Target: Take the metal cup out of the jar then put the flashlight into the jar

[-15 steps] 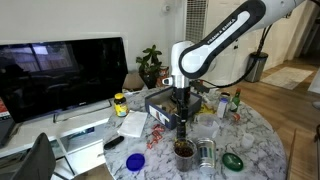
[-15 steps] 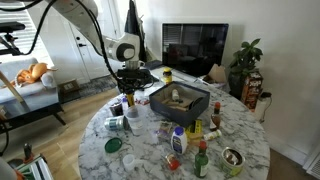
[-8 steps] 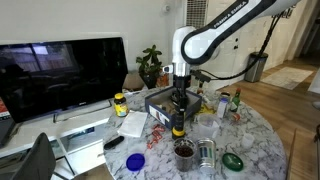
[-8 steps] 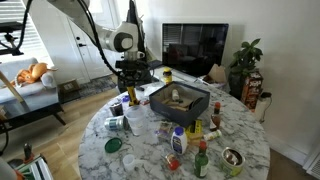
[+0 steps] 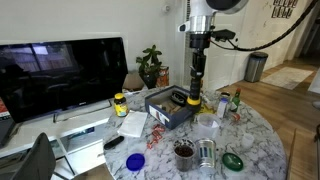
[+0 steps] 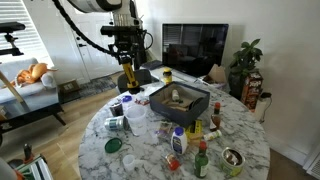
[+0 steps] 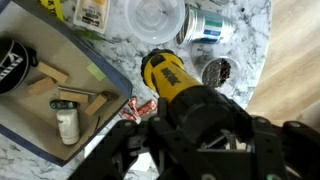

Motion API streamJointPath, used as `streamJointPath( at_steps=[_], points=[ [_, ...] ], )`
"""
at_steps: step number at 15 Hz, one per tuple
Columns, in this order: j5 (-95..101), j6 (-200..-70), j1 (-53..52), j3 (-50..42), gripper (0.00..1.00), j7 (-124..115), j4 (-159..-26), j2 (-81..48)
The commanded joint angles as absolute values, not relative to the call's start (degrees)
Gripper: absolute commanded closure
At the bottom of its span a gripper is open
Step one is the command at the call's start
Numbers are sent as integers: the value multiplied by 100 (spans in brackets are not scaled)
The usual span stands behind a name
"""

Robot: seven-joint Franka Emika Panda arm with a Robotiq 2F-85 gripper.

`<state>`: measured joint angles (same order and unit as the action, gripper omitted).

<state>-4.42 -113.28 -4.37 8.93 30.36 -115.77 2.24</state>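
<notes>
1. Gripper (image 5: 195, 72) is high above the table (image 5: 258, 140), its fingers pinching the upper end of the flashlight (image 5: 194, 96).
2. The flashlight (yellow-and-black body) hangs upright in the air, touching nothing below. In the wrist view its free end (image 7: 168, 78) points down at the marble beside the tray (image 7: 30, 115).
3. The jar (image 5: 206, 124) stands on the table near the tray.
4. The metal cup (image 5: 206, 153) is on the table outside the jar, just beside a dark container (image 5: 184, 152).
</notes>
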Motion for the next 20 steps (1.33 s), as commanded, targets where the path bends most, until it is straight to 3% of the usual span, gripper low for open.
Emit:
streamJointPath(
  at_steps=[1,20],
  points=[
    [-536,-10956,-421,571,66,3071,-11964,869],
    [-793,-12845,-337,409,66,3206,-12896,-528]
  ],
)
